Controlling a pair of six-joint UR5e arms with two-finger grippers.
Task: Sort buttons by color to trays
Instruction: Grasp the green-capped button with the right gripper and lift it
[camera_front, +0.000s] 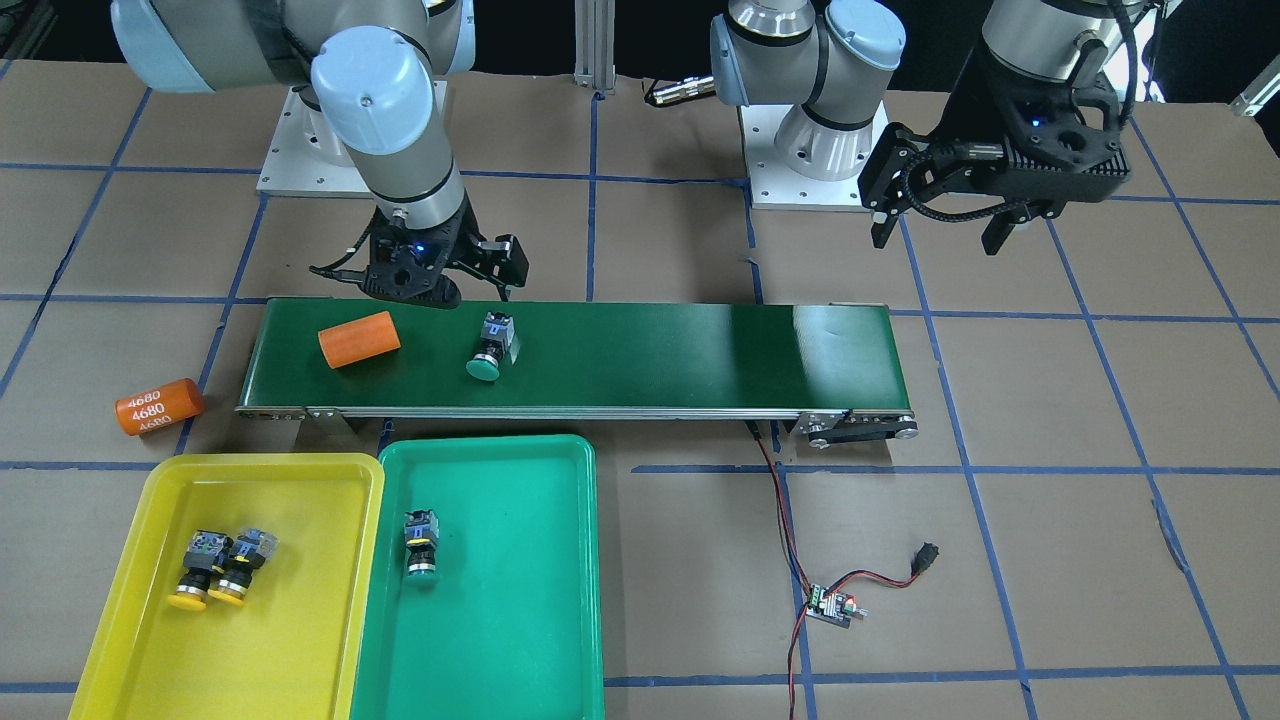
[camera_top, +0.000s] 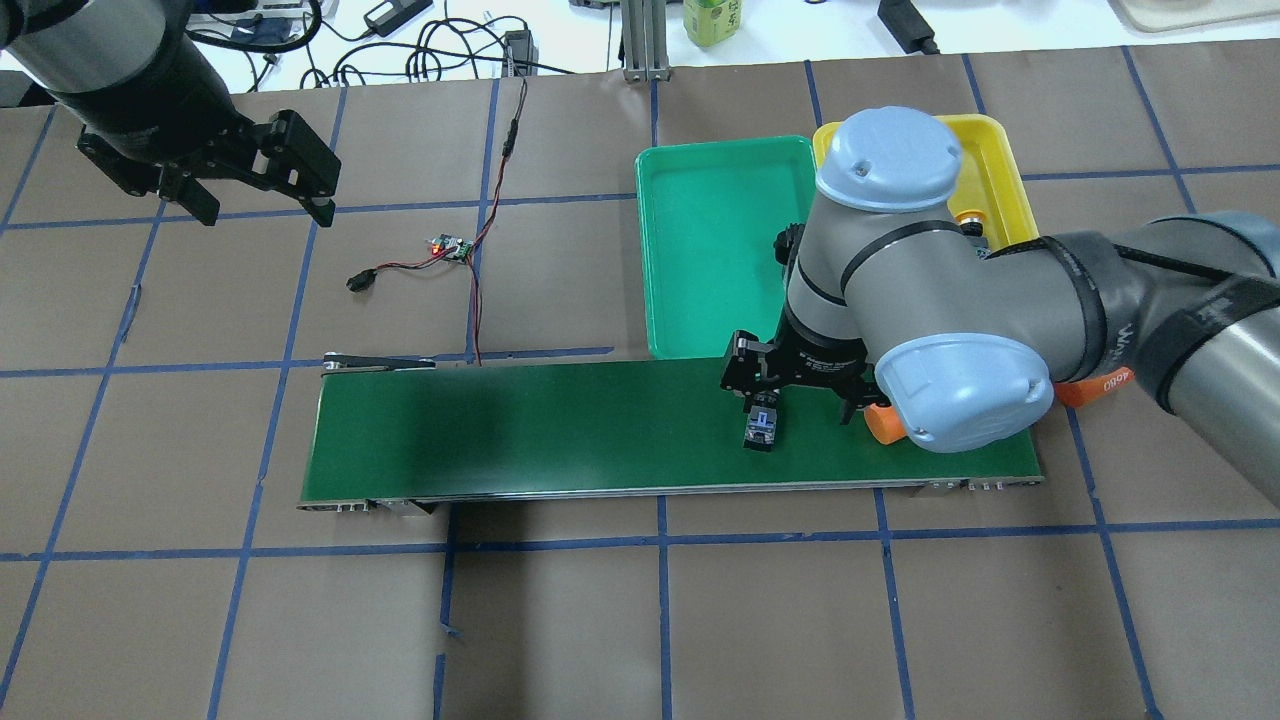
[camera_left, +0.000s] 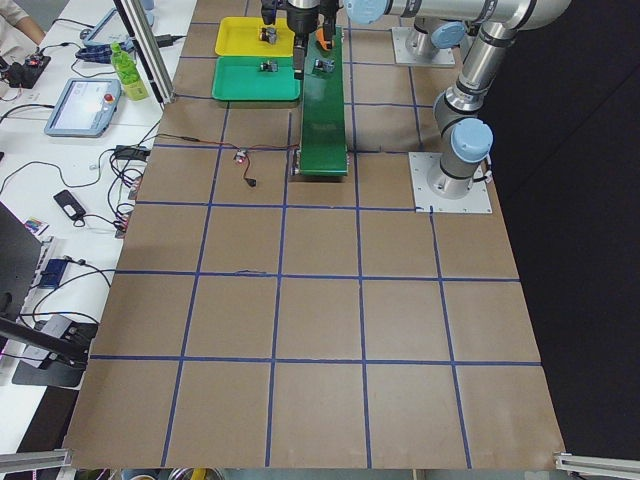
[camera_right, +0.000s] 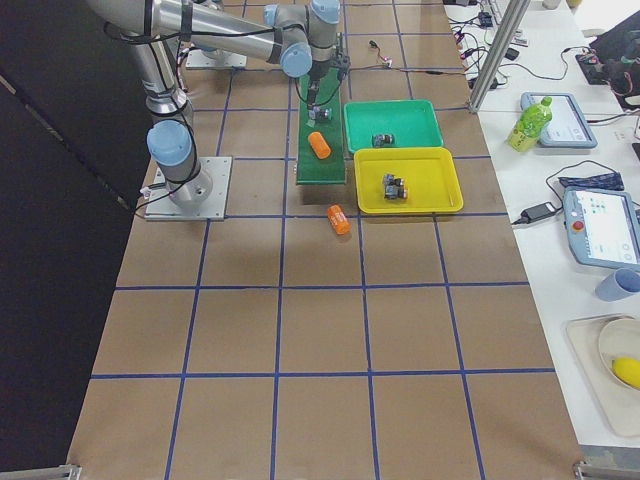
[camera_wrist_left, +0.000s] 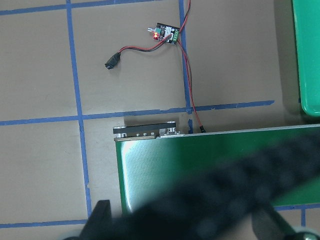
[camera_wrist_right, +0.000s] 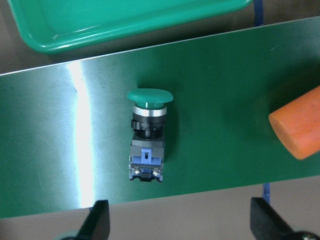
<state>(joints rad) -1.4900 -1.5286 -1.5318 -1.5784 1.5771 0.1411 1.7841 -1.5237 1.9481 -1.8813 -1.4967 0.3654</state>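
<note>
A green button (camera_front: 490, 350) lies on its side on the conveyor belt (camera_front: 650, 350); it also shows in the right wrist view (camera_wrist_right: 147, 135). My right gripper (camera_front: 470, 285) hovers just behind it, open and empty, with its fingers (camera_wrist_right: 100, 222) apart. A second green button (camera_front: 421, 545) lies in the green tray (camera_front: 540, 620). Two yellow buttons (camera_front: 195, 570) lie side by side in the yellow tray (camera_front: 290, 620). My left gripper (camera_front: 938, 238) is open and empty, high above the table past the belt's other end.
An orange cylinder (camera_front: 359, 339) lies on the belt close to my right gripper. Another orange cylinder, marked 4680 (camera_front: 158, 406), lies on the table beyond the belt's end. A small controller board (camera_front: 832, 605) with red and black wires sits in front of the belt.
</note>
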